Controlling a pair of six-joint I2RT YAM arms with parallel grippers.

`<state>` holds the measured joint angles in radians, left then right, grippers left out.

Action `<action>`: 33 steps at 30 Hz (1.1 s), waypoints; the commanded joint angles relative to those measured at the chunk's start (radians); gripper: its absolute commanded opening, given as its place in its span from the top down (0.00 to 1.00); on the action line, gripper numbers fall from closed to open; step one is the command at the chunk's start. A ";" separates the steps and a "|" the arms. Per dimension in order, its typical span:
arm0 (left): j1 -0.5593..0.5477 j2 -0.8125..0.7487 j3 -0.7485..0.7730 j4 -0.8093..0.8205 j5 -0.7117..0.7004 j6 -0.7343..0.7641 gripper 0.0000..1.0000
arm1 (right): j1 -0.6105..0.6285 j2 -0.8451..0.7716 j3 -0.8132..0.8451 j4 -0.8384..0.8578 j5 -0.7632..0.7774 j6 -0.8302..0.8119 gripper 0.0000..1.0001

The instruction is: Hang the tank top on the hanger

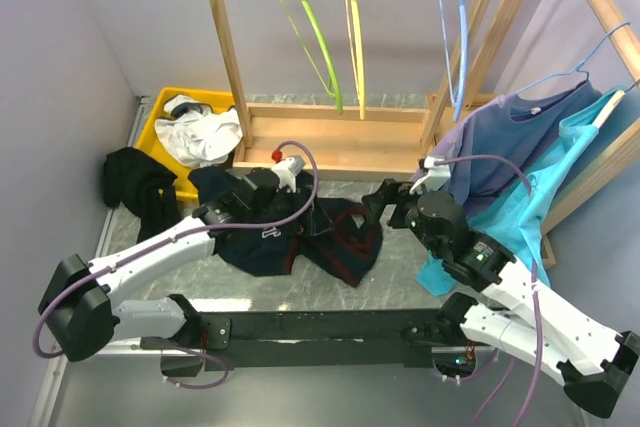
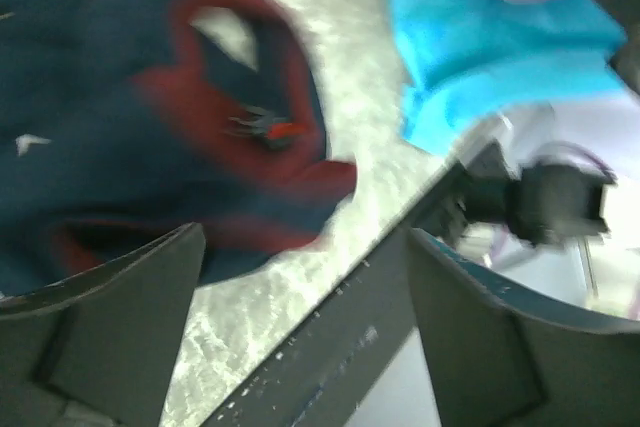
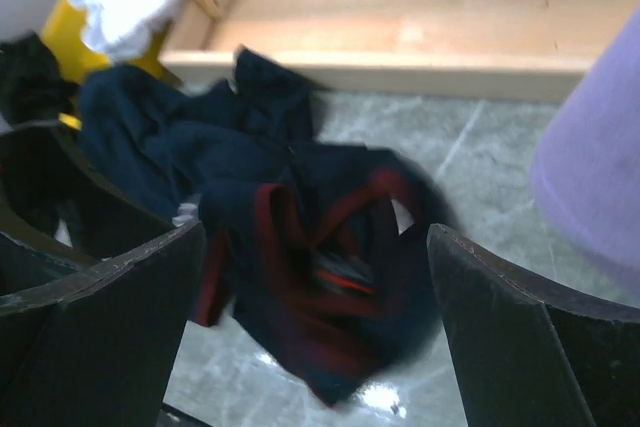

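Midway along the table [image 1: 300, 285] the tank top [image 1: 340, 237] lies crumpled and unhung, left fingers [image 2: 110, 327] and right fingers [image 3: 100, 327] both spread wide and empty, the hanger [image 1: 322, 47] bare by the far edge.

Pale lilac walls [image 1: 100, 27] enclose a grey marbled table [image 1: 390, 269]. A wooden clothes rack [image 1: 225, 47] stands at twelve o'clock, with a yellow bin [image 1: 158, 130] at ten o'clock.
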<state>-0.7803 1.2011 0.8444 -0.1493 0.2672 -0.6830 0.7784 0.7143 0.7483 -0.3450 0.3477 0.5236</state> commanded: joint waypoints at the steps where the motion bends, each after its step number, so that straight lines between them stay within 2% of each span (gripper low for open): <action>1: -0.002 -0.089 -0.019 0.018 -0.253 -0.114 0.12 | 0.010 0.007 -0.055 -0.003 -0.022 0.018 0.01; 2: -0.001 -0.101 -0.036 -0.007 -0.266 -0.137 0.13 | 0.015 0.020 -0.078 0.006 -0.030 0.032 0.02; 6: -0.008 -0.141 -0.074 -0.189 -0.417 -0.191 0.37 | 0.047 0.076 -0.142 0.046 -0.029 0.059 0.08; 9: -0.037 -0.164 -0.157 -0.216 -0.433 -0.213 0.44 | 0.073 0.140 -0.197 0.077 -0.009 0.084 0.17; 12: -0.105 -0.182 -0.237 -0.179 -0.424 -0.251 0.47 | 0.085 0.174 -0.253 0.101 0.016 0.114 0.21; 16: -0.232 -0.143 -0.254 0.011 -0.373 -0.265 0.42 | 0.085 0.165 -0.288 0.098 0.092 0.133 0.23; 19: -0.293 -0.026 -0.171 0.056 -0.373 -0.263 0.37 | 0.081 0.177 -0.297 0.092 0.090 0.138 0.33; 21: -0.312 0.079 -0.105 0.080 -0.394 -0.298 0.29 | 0.082 0.195 -0.284 0.077 0.073 0.156 0.34; 23: -0.324 0.176 -0.062 0.122 -0.399 -0.329 0.32 | 0.084 0.221 -0.276 0.060 0.054 0.188 0.35; 28: -0.361 0.333 0.018 0.175 -0.493 -0.431 0.28 | 0.081 0.171 -0.267 -0.008 0.114 0.243 0.37; 30: -0.373 0.382 0.042 0.160 -0.548 -0.449 0.37 | 0.079 0.160 -0.254 -0.017 0.137 0.237 0.37; 31: -0.382 0.399 0.073 0.152 -0.566 -0.448 0.46 | 0.076 0.163 -0.239 -0.029 0.143 0.234 0.37; 33: -0.393 0.428 0.085 0.073 -0.611 -0.467 0.71 | 0.071 0.178 -0.224 -0.035 0.160 0.233 0.36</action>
<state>-1.1454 1.5951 0.8612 -0.0383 -0.2218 -1.0935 0.8593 0.8951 0.4622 -0.3542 0.4347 0.7338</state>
